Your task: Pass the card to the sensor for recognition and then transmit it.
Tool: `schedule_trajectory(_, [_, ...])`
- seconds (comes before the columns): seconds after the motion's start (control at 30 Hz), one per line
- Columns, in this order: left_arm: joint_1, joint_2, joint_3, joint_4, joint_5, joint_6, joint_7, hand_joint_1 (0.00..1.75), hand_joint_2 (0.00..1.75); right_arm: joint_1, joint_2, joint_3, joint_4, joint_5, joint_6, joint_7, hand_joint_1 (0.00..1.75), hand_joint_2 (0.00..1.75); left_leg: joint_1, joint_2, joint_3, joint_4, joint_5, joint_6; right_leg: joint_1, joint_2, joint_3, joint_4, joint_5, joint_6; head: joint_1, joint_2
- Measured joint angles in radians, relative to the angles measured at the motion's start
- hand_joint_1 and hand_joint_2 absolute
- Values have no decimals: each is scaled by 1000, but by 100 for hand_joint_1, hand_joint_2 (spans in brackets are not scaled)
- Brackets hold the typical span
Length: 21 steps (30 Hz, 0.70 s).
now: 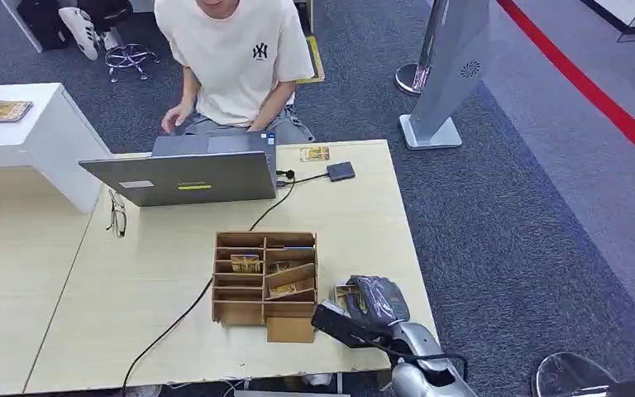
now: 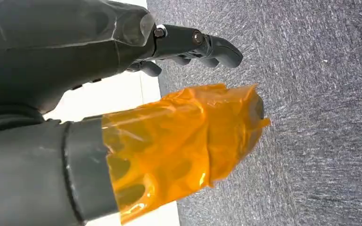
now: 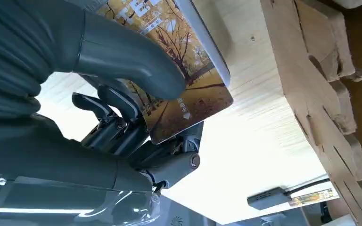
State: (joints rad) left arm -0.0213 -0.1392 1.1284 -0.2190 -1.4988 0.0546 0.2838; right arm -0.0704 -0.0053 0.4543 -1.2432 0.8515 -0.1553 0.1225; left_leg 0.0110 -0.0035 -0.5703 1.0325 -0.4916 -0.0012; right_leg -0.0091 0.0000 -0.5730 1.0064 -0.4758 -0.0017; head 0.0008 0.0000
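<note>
Standing by the wooden table (image 1: 174, 273), I see the compartmented card box (image 1: 264, 285) near its front edge and the right hand (image 1: 364, 310) just beside it, thumb (image 3: 132, 61) pressing the card (image 3: 184, 84) against the fingers. Thin, stiff and slick, it looks best pinched flat across both faces. The left hand (image 2: 169, 84) hangs over carpet, holding nothing.

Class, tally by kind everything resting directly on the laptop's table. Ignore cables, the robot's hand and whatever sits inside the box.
Grey laptop: 1
Dark-framed glasses: 1
Brown wooden compartment box: 1
Small flat black sensor: 1
Loose yellow picture card: 1
Total: 5
</note>
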Motion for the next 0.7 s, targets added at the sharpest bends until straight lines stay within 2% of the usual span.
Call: schedule_trajectory(0.7, [0,0,0,0,-3,0,3,0,0,0,2,-1,3,0,2,0,175,175,0,0,0,0,0,0,0,0,0,0,0,0,0,0])
